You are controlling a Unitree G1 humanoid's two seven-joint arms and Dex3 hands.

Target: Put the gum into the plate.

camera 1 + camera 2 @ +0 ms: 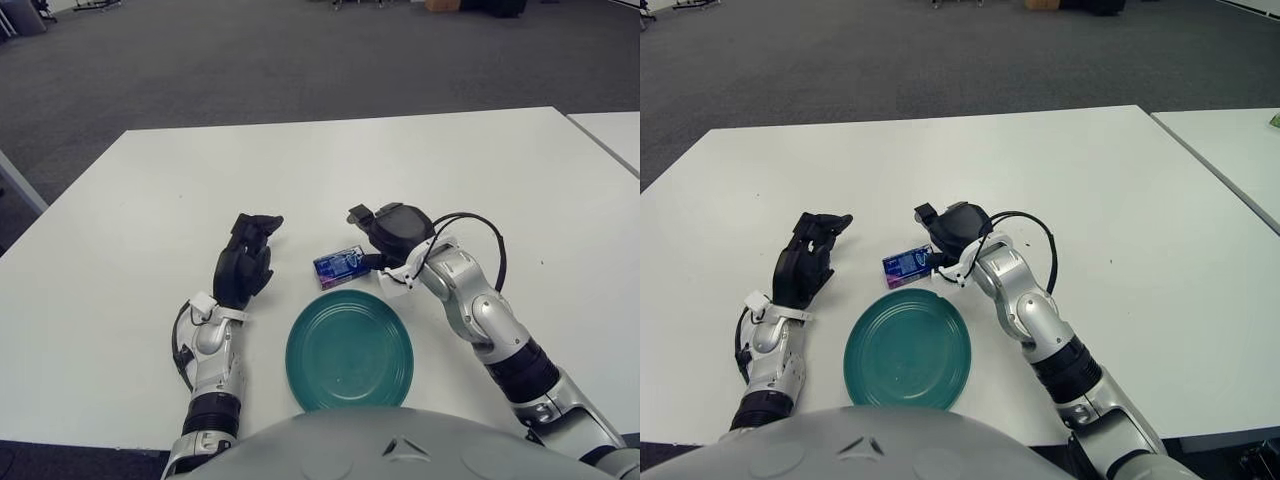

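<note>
The left robot hand (243,262) shows on the left part of the white surface (130,200), nearer the front edge than the back one. Its dark fingers are bent a little and loose, and it holds nothing. It has no job right now.

Next comes the gum (339,264), a small blue pack. It lies flat on the surface, near the middle from left to right. It sits just behind the back rim of the green plate (349,360). It is not in the plate yet. The plate is close to the front edge and has nothing in it.

The right robot hand (385,232) is just to the right of the gum. Its fingers are apart and curve toward the pack. One fingertip looks very close to the right end of the gum, but I cannot tell if it touches. It does not grip the pack yet.

To do this step well, I think the right robot hand should put one finger on each long side of the pack and squeeze gently. It should not push, or the gum may slide away to the left. Then it needs a small lift and a short move toward the front edge, over the plate rim.
</note>
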